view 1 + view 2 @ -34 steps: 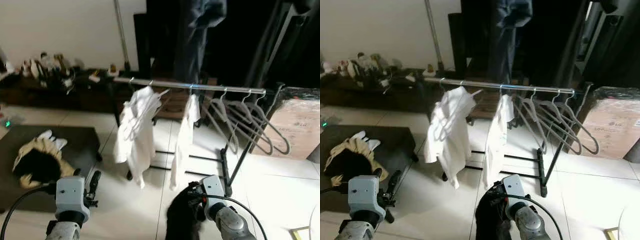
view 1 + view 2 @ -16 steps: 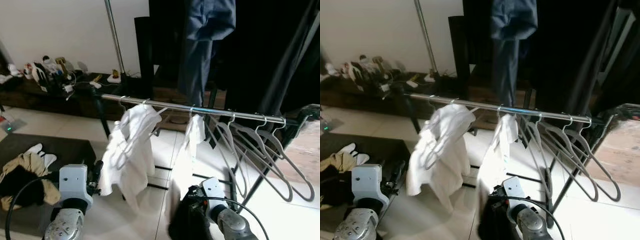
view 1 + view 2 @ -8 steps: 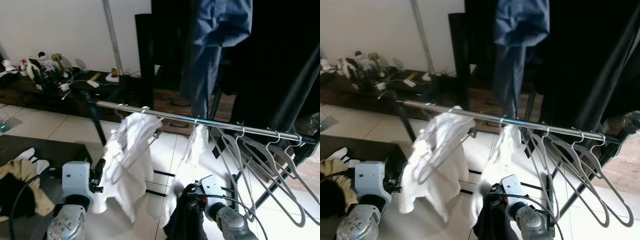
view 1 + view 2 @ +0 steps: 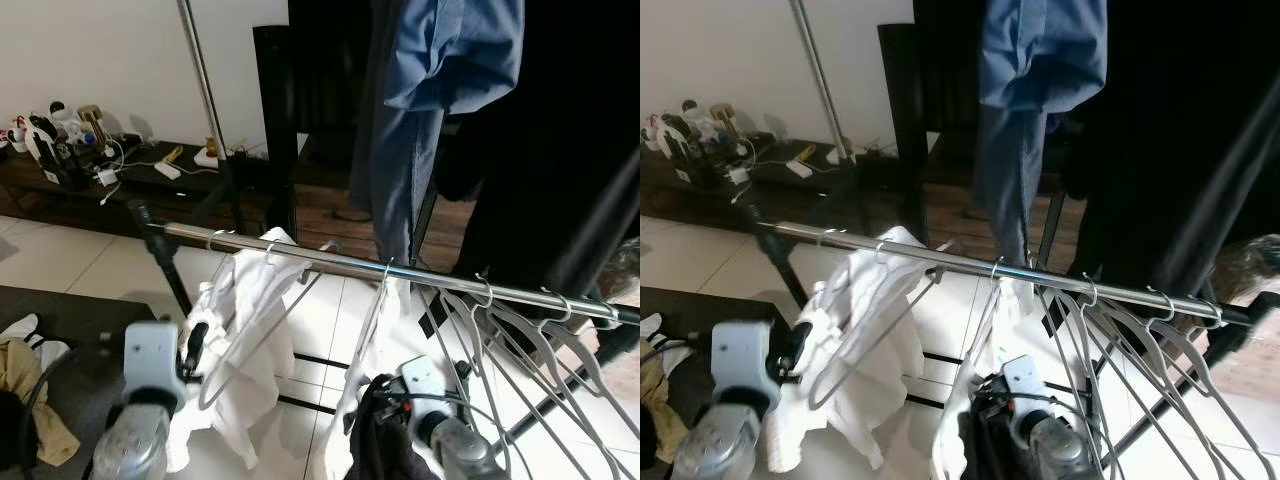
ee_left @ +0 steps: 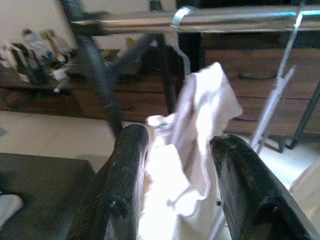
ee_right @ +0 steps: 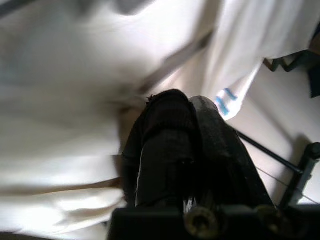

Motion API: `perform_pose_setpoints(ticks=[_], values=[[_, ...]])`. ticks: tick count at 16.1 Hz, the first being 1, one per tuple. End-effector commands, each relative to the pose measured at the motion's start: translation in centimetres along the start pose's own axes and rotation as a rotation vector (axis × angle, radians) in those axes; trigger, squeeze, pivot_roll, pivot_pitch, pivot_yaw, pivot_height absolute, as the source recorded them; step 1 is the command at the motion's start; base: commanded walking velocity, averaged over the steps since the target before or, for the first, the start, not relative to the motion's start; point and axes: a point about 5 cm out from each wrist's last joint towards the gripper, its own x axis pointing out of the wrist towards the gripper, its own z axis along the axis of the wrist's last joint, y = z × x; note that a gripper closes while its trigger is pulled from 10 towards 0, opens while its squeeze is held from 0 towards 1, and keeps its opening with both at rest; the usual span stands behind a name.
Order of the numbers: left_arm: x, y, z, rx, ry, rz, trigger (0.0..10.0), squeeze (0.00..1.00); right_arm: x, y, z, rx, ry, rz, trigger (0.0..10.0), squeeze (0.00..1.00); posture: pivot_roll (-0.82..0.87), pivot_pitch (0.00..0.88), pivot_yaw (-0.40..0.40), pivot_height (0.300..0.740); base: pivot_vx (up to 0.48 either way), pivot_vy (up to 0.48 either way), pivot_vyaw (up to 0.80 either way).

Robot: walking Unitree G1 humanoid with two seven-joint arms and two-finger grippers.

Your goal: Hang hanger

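Two grippers low before chrome rail: right gripper pinched together on dark garment, presumably on its hanger though hanger itself unseen; left gripper spread apart, empty, facing white shirt. Best raised clear above rail, hook aimed at gap between white shirt and bare grey hangers, then lowered until seated before release.

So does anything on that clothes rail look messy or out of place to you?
Yes. The white garment near the left end of the rail is bunched and slipping off its hanger, which sits askew. The empty hangers on the right are hanging side by side at slanted angles. The right pincer is shut on a black garment.
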Motion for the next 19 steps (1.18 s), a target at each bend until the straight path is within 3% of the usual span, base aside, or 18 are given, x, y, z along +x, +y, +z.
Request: perform_pose_setpoints(ticks=[1, 2, 3, 4, 7, 10, 11, 12, 15, 19], values=[[0.6, -0.2, -0.8, -0.044, 0.061, -0.023, 10.0, 0.00, -0.3, -0.8, -0.5, 0.011, 0.010, -0.026, 10.0, 0.00, 0.10, 0.119, -0.020, 0.740, 0.000, 0.000, 0.00], [1.5, -0.2, -1.0, -0.059, 0.086, -0.050, 10.0, 0.00, -0.4, -1.1, -0.8, 0.012, 0.018, -0.030, 10.0, 0.00, 0.10, 0.125, -0.022, 0.740, 0.000, 0.000, 0.00], [2.8, -0.4, -1.6, -0.078, 0.118, -0.102, 10.0, 0.47, -0.5, -1.3, -1.3, 0.014, 0.031, -0.037, 10.0, 0.00, 0.10, 0.127, -0.021, 0.740, 0.000, 0.000, 0.00], [3.0, -0.4, -1.6, -0.083, 0.119, -0.108, 10.0, 1.00, -0.5, -1.3, -1.3, 0.014, 0.031, -0.037, 10.0, 0.00, 0.09, 0.130, -0.023, 0.740, 0.000, 0.000, 0.00], [5.9, -0.4, -1.3, -0.056, 0.117, -0.129, 10.0, 1.00, -0.6, -1.5, -1.4, 0.017, 0.035, -0.041, 10.0, 0.00, 0.08, 0.146, -0.026, 0.740, 0.000, 0.000, 0.00], [8.6, -1.4, -1.1, -0.117, 0.165, -0.204, 10.0, 1.00, -0.5, -1.4, -1.5, 0.017, 0.027, -0.038, 10.0, 0.00, 0.06, 0.169, -0.028, 0.740, 0.000, 0.000, 0.00], [9.4, -2.0, -0.6, -0.127, 0.165, -0.266, 10.0, 0.21, -0.7, -1.3, -1.5, 0.015, 0.018, -0.039, 10.0, 0.00, 0.05, 0.189, -0.027, 0.740, 0.000, 0.000, 0.00], [9.7, -2.4, -0.3, -0.122, 0.168, -0.305, 10.0, 0.00, -0.8, -1.2, -1.5, 0.014, 0.012, -0.038, 10.0, 0.00, 0.04, 0.202, -0.026, 0.740, 0.000, 0.000, 0.00], [10.4, -3.1, -0.1, -0.083, 0.213, -0.402, 10.0, 0.00, -1.2, -0.8, -1.7, 0.013, -0.007, -0.031, 10.0, 0.00, 0.04, 0.233, -0.022, 0.740, 0.000, 0.000, 0.00], [11.5, -2.7, 0.7, -0.068, 0.206, -0.343, 10.0, 0.00, -2.0, -0.8, -1.7, 0.017, -0.039, -0.044, 10.0, 0.00, 0.02, 0.274, -0.014, 0.740, 0.000, 0.000, 0.00]])
